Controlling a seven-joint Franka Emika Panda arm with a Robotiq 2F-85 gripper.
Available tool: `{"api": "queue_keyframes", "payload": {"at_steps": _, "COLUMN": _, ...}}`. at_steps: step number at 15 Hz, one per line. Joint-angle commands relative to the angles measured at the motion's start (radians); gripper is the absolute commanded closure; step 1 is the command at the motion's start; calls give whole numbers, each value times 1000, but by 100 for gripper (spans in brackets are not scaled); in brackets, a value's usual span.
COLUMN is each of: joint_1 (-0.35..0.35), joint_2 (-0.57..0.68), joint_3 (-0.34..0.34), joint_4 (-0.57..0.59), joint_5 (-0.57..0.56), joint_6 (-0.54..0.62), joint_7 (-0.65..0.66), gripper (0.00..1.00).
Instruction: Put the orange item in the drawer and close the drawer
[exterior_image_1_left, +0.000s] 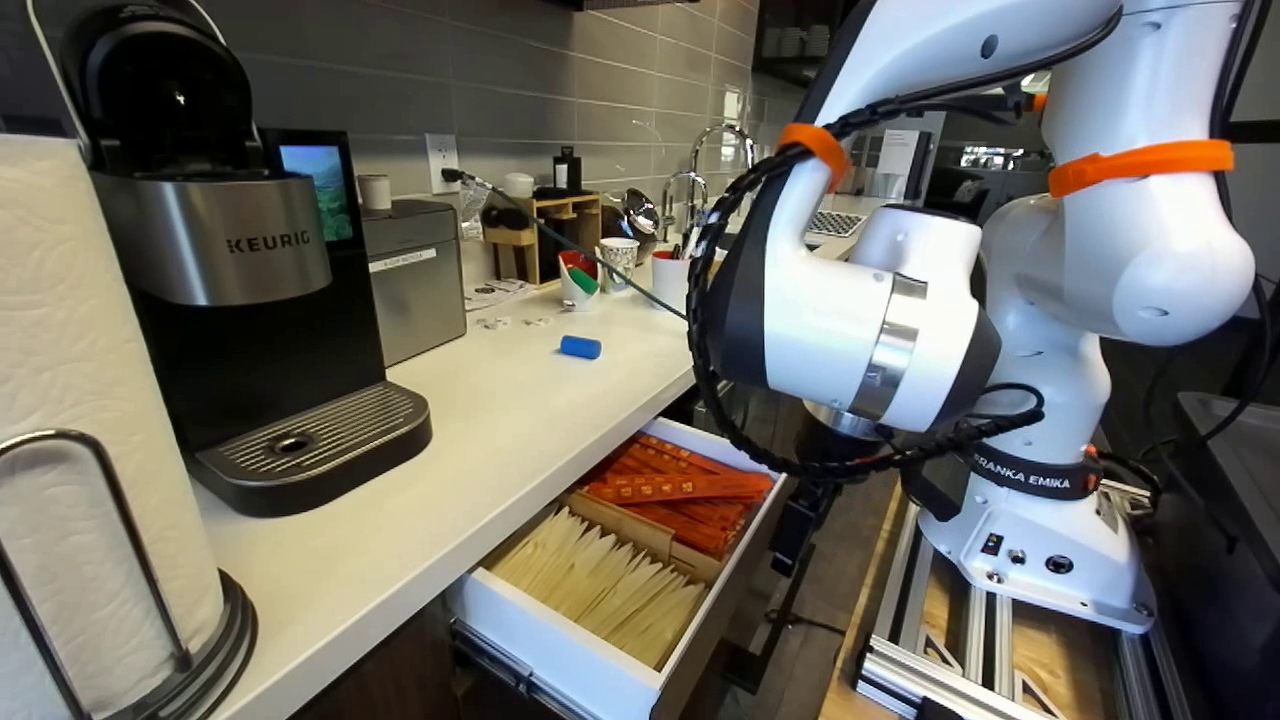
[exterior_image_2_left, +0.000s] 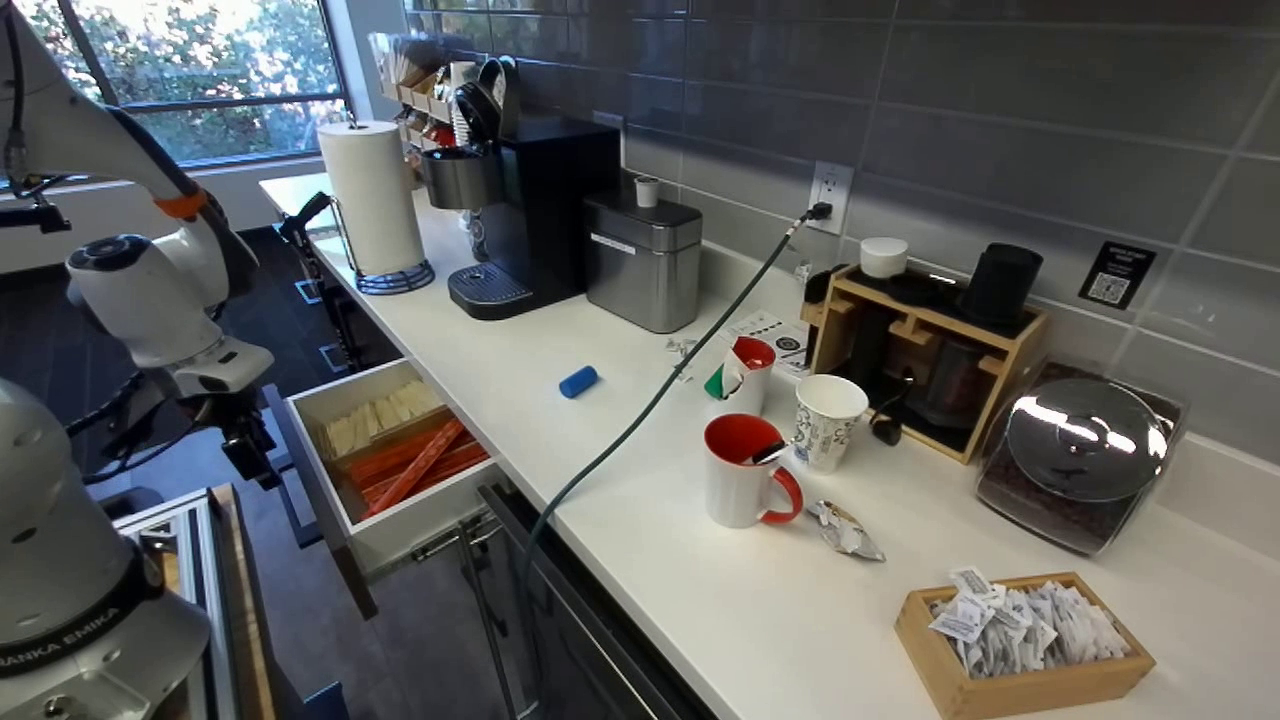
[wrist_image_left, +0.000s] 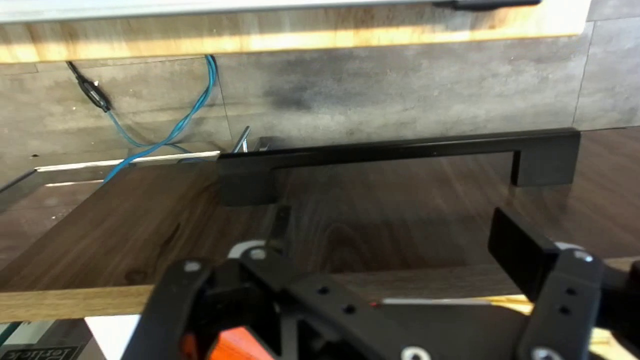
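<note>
Since the orange strip (exterior_image_2_left: 418, 467) already lies inside the drawer (exterior_image_2_left: 430, 520), on top of other orange things (exterior_image_1_left: 690, 528), the step in hand looks like closing the drawer. The gripper (wrist_image_left: 392, 225) holds nothing, and its two fingers (wrist_image_left: 525, 250) stand wide apart. It hangs outside the drawer, near the dark front panel (wrist_image_left: 380, 210), but I cannot tell if it touches the wood. The black handle (wrist_image_left: 400, 150) is close to the fingers, yet they do not grip it. From the gripper, the strip is just over the panel, on the side toward the counter (exterior_image_2_left: 650, 520), in the part with the orange things and not with the pale thin sticks (exterior_image_1_left: 600, 590). The drawer is pulled out, so the last part of the job is not yet done. I think the next move calls for a push: the gripper should press on the front panel and go straight toward the counter until the drawer is all the way in. Pushing near the middle seems best, so the drawer does not slide crooked. The fingers may need to come together first, to make one firm end. The blue piece (exterior_image_2_left: 578, 382), up on the counter and farther off than the strip, is not part of this job.
</note>
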Motion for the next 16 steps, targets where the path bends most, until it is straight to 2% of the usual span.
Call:
{"api": "queue_keyframes", "payload": {"at_steps": 1, "joint_1": -41, "joint_2": 2, "joint_3": 19, "joint_4": -8, "joint_5": 10, "joint_6": 23, "joint_7": -10, "gripper": 0}}
{"api": "queue_keyframes", "payload": {"at_steps": 10, "joint_1": -58, "joint_2": 19, "joint_3": -3, "joint_4": 28, "joint_5": -18, "joint_6": -1, "joint_7": -58, "gripper": 0}}
{"api": "queue_keyframes", "payload": {"at_steps": 14, "joint_1": -41, "joint_2": 18, "joint_3": -43, "joint_4": 51, "joint_5": -136, "joint_6": 10, "joint_7": -11, "gripper": 0}}
{"api": "queue_keyframes", "payload": {"at_steps": 16, "joint_1": -53, "joint_2": 26, "joint_3": -43, "joint_4": 54, "joint_5": -133, "joint_6": -29, "joint_7": -42, "gripper": 0}}
